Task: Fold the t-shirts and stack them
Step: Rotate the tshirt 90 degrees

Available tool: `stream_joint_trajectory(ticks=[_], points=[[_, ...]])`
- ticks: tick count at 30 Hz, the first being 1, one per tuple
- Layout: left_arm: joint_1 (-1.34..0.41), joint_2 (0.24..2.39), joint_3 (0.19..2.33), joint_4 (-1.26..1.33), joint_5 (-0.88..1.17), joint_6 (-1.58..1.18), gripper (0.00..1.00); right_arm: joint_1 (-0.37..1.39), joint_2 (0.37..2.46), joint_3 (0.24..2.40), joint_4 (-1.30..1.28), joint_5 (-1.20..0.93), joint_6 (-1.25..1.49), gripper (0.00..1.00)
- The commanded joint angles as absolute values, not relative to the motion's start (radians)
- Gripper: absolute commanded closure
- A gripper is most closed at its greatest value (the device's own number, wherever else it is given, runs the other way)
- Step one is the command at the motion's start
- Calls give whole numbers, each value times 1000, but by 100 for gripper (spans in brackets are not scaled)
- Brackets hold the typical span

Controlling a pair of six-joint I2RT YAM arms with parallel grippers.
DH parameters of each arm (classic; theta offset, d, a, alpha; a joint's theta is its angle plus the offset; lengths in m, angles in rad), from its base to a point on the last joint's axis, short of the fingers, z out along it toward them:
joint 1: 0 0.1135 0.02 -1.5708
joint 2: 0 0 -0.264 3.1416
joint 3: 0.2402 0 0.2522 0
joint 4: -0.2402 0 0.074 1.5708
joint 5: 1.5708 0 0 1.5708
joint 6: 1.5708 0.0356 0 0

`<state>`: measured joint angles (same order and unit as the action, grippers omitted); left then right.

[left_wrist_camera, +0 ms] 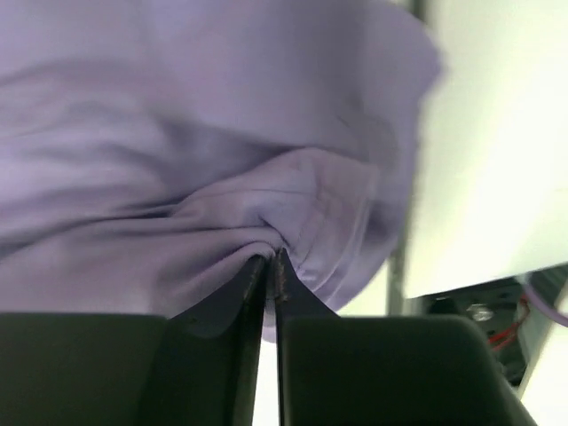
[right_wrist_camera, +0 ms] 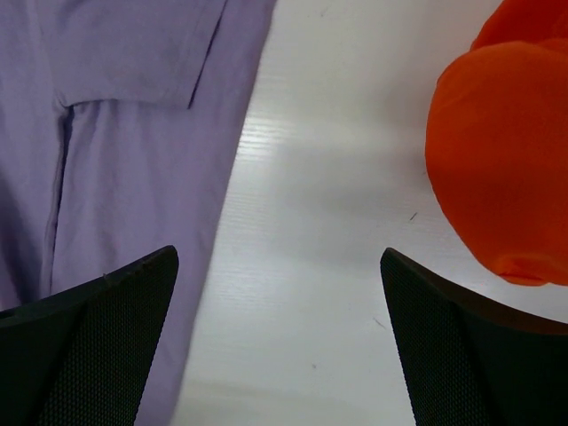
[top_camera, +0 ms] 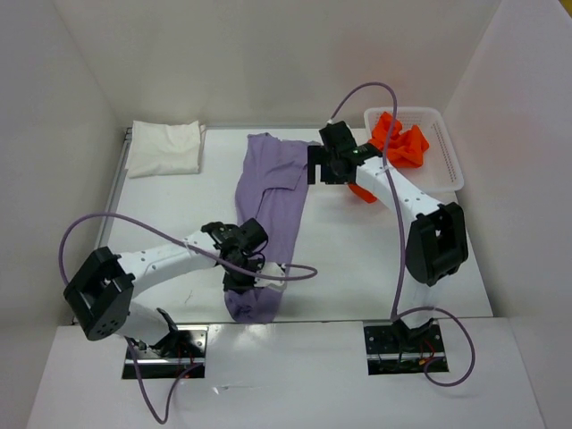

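A lilac t-shirt (top_camera: 273, 201) lies in a long strip down the middle of the table, from the far edge to the near edge. My left gripper (top_camera: 241, 268) is shut on a fold of it near its near end; the pinched cloth (left_wrist_camera: 266, 235) bunches at the fingertips. My right gripper (top_camera: 323, 165) is open and empty, hovering over bare table just right of the shirt's far end, with the shirt's sleeve (right_wrist_camera: 133, 62) at its left. An orange t-shirt (top_camera: 399, 140) sits in the basket and spills over its edge (right_wrist_camera: 501, 160). A folded white t-shirt (top_camera: 165, 147) lies at the far left.
A white plastic basket (top_camera: 447, 156) stands at the far right against the wall. White walls enclose the table on three sides. Purple cables loop from both arms near the table's front edge (top_camera: 295, 273).
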<state>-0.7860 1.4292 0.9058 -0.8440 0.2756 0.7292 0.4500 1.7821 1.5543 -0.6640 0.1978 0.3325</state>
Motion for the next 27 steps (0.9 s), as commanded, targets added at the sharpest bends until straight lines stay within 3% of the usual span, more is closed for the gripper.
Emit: stream_joint_trajectory(ticks=[1,4,5,8,15,21,27], points=[[-827,1425,927,-891,316,670,83,446,1712,1513,-641,182,357,1],[-827,1379,936,-919,281,660,66,468,1637,1393,-670,193,403,1],[-799,1362,948,-940,267,650,54,483,1578,1358,-670,193,422,1],[-702,1316,979,-976,220,635,38,576,1488,1208,-680,202,543,1],[-482,1207,967,-945,56,571,29,958,1528,1102,-688,124,756,4],[-328,1127,910,-913,-12,552,21,1120,1664,1087,-588,38,864,7],[-247,1118,899,-867,-12,523,18,1170,1769,1109,-575,20,854,26]])
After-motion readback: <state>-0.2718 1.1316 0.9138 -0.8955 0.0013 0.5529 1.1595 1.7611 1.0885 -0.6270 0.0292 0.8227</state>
